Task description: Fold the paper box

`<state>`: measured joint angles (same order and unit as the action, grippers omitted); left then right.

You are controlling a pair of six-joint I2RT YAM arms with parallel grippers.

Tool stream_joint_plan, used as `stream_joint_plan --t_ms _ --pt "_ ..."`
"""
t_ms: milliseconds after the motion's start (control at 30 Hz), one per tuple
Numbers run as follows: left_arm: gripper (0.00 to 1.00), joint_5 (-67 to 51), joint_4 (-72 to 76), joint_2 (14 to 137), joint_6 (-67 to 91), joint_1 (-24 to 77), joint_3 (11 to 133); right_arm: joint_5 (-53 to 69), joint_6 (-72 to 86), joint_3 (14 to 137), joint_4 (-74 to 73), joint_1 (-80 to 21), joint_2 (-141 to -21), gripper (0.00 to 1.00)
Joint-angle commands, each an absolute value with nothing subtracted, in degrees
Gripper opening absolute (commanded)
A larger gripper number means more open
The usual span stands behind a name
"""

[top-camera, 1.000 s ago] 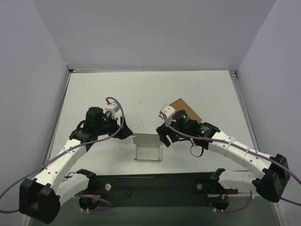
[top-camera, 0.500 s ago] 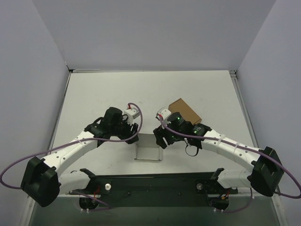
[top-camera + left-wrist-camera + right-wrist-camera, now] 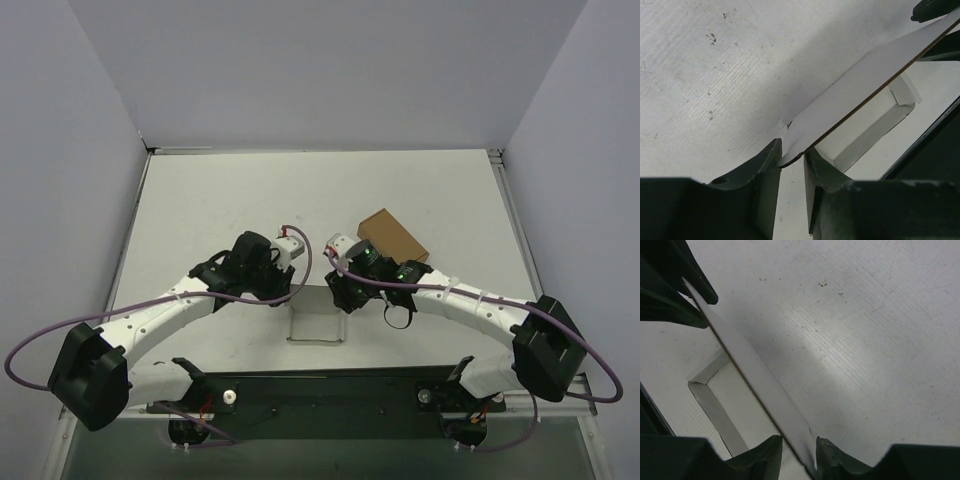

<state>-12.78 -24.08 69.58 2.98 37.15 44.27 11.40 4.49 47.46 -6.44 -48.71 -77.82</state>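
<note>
Both arms reach inward from their bases, elbows bowed outward, and the wrists tip down and face each other. The left tool (image 3: 792, 156) and the right tool (image 3: 799, 444) each close still-parted fingers on opposite ends of one flap of the paper box (image 3: 315, 325).

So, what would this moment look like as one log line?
paper box: partly folded | left claw: closing on far flap | right claw: closing on same flap | brown box: beyond right arm

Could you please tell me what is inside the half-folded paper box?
Inside the paper box only its bare white floor and low walls show. Its raised flap, between the closing fingers of the left tool and right tool, covers the strip beneath it.
</note>
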Motion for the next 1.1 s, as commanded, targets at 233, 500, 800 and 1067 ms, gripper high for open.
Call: stream_joint_plan --t_ms 233,500,800,1067 --pt "0.00 -9.4 -24.9 72.1 6.2 39.3 48.5 7.7 5.2 49.9 -4.0 -49.9 -79.4 0.04" --pt "0.00 1.5 -17.9 72.7 20.5 41.2 48.9 -18.4 16.2 51.5 4.1 -58.0 -82.1 0.00" --pt "0.00 10.1 6.7 72.6 25.3 45.3 41.2 -30.4 26.0 49.6 20.6 -58.2 -85.3 0.00" --pt "0.00 11.5 27.9 74.2 27.8 46.7 31.0 -30.4 27.0 42.6 36.9 -56.4 -86.6 0.00"
